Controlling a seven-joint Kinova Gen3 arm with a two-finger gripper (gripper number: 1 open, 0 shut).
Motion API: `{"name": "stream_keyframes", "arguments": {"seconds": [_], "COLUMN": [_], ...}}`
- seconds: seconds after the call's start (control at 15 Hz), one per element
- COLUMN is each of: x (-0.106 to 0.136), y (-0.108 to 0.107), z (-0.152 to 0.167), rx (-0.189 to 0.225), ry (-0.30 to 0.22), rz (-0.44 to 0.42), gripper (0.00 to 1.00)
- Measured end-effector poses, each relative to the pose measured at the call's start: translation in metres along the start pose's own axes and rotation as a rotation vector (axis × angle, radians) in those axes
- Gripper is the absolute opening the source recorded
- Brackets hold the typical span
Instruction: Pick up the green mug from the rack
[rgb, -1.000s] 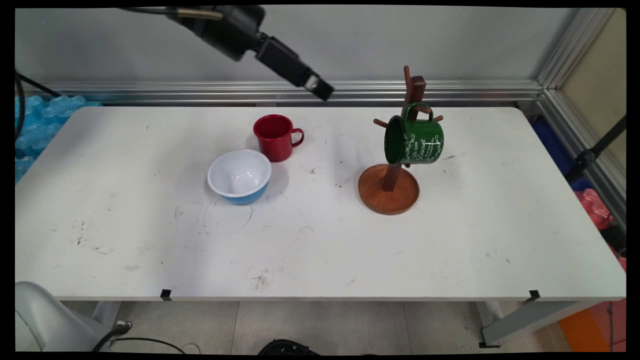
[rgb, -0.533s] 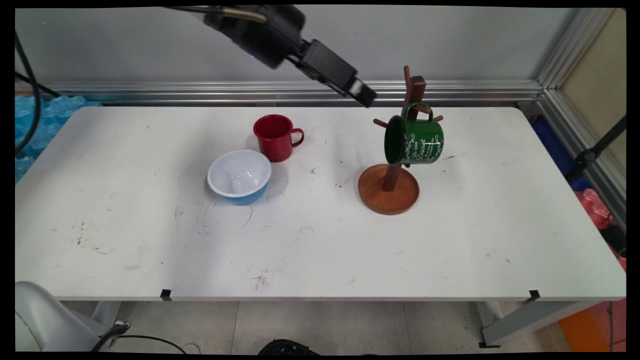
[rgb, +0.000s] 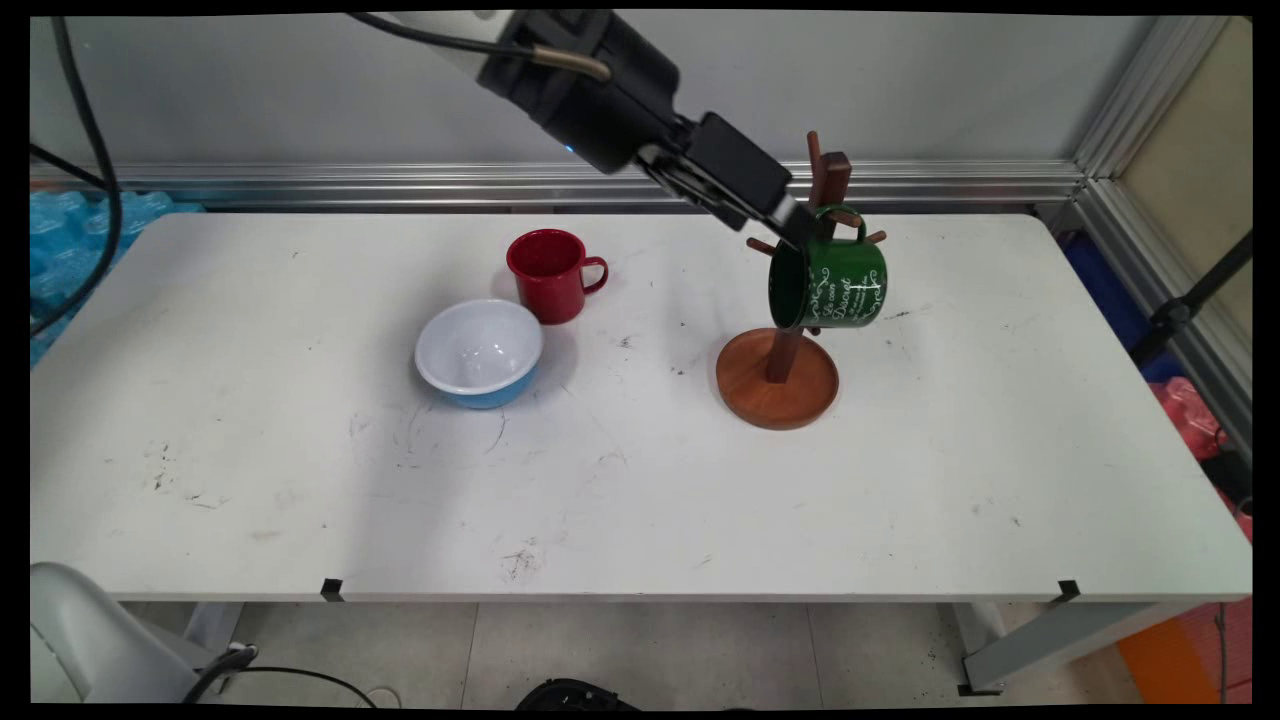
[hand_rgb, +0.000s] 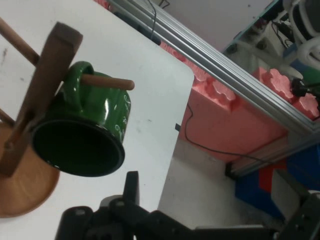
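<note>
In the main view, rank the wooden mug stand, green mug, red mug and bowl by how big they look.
1. Wooden mug stand, the tallest and widest.
2. Bowl.
3. Green mug.
4. Red mug.

Bowl and green mug look close; the mug hangs sideways, so that order is unsure.

red mug (rgb: 549, 274) | blue bowl (rgb: 480, 353) | green mug (rgb: 828, 283) hanging on wooden rack (rgb: 778, 378)

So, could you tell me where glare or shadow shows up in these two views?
Main view: soft shadows fall on the table beside the blue bowl and red mug. Hand view: bright highlights streak the green mug, whose mouth is dark; the wooden mug tree looks matte.
</note>
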Motion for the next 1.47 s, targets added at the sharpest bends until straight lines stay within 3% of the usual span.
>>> {"name": "stream_keyframes", "arguments": {"seconds": [0.67, 1.47], "x": [-0.006, -0.014], "y": [0.002, -0.016], "z": [0.041, 0.079], "rx": [0.017, 0.026], "ry": [-0.018, 0.035], "rz": [-0.083, -0.071], "gripper": [1.00, 1.00]}}
